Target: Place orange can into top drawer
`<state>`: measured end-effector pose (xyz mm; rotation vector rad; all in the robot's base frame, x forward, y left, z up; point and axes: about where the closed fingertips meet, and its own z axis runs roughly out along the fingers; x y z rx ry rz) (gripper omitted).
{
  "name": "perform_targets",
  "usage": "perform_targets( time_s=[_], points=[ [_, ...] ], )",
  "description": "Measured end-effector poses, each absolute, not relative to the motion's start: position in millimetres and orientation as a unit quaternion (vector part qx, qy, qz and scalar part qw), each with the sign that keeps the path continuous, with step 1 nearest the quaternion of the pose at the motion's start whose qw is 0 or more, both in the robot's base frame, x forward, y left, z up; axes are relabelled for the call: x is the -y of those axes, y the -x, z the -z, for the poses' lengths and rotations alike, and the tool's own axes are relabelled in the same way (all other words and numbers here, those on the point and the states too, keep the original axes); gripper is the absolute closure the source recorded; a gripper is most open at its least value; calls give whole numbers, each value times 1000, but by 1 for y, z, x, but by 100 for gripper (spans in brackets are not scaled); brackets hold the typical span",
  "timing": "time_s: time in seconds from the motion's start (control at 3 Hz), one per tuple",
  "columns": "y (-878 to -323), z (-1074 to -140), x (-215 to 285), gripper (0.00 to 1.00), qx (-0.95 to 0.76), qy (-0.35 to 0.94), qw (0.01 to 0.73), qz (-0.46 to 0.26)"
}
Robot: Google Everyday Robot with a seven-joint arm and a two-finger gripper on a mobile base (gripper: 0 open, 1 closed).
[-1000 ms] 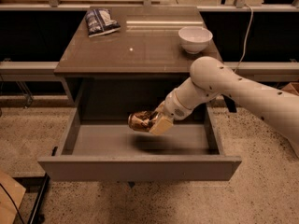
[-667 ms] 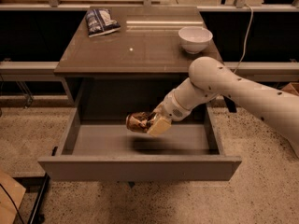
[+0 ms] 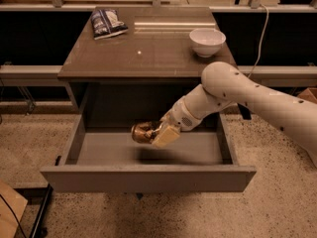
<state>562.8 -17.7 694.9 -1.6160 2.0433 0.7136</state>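
Observation:
The top drawer [image 3: 148, 178] is pulled out wide under the brown-topped cabinet, its grey inside bare. My gripper [image 3: 157, 132] reaches in from the right on the white arm and is opening on the orange can [image 3: 143, 132], a shiny bronze dented can. It lets go of the can above the drawer floor, near the middle, with a shadow beneath it. The can's right part is hidden by the cream-coloured fingers [image 3: 166, 135].
On the cabinet top [image 3: 148, 53] a blue-and-white snack bag [image 3: 107, 22] lies at the back left and a white bowl [image 3: 207, 41] stands at the back right. A rail runs behind the cabinet. Speckled floor surrounds the drawer.
The gripper with the can has shifted slightly left and a little lower over the drawer floor. The drawer, bag and bowl have not moved.

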Motion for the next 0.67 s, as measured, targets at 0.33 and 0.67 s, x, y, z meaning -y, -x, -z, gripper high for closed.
perform_targets(
  time_s=[0.33, 0.67],
  points=[
    [-562, -694, 16, 0, -738, 584, 217, -259],
    [-562, -694, 16, 0, -738, 584, 217, -259]
  ],
)
